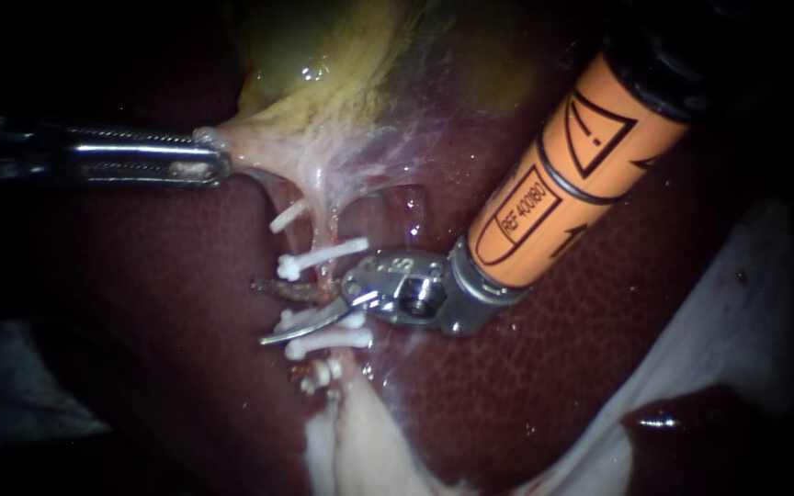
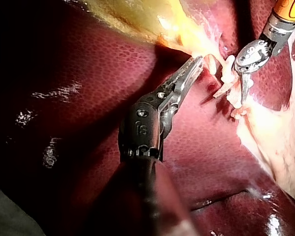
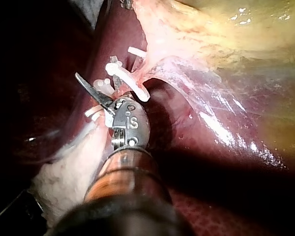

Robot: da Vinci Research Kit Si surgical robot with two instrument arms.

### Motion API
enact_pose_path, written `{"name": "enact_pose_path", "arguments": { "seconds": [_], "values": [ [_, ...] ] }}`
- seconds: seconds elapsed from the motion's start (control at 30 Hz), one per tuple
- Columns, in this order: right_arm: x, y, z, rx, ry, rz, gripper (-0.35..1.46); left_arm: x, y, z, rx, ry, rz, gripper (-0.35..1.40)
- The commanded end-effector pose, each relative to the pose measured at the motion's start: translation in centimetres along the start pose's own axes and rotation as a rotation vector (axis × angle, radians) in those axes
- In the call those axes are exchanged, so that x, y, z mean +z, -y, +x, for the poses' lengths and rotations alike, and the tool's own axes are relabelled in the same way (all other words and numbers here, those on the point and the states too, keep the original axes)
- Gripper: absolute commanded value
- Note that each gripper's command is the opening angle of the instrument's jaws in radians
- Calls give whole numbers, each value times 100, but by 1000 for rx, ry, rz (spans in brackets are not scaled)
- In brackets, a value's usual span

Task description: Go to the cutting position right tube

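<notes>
left instrument (image 1: 204, 163) pinching the pale lower edge of the gallbladder (image 1: 323, 73), right instrument (image 1: 273, 314) with blades spread a bit, tips right at the tube (image 1: 322, 219) that runs down from the gallbladder, in among the white clips (image 1: 323, 257), dark liver (image 1: 553, 367) under it all

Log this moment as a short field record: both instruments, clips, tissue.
left instrument: tool shut on the gallbladder at its lower edge, tissue stretched
right instrument: blades open, in among the clips
clips: several, white, clustered below the gallbladder
liver: dark red, beneath everything
</notes>
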Motion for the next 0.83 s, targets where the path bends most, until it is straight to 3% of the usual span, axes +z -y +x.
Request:
{"name": "enact_pose_path", "arguments": {
  "seconds": [0.03, 0.5, 0.83],
  "values": [
    [-1, 1, 2, 5, -1, 0, 130, 0, 0, 0, 0, 0, 0, -35],
    [-2, 27, 25, 78, -47, 25, 139, -1, 0, 0, 0, 0, 0, -35],
    [-2, 27, 25, 84, -47, 25, 140, -1, 0, 0, 0, 0, 0, -35]
  ]
}}
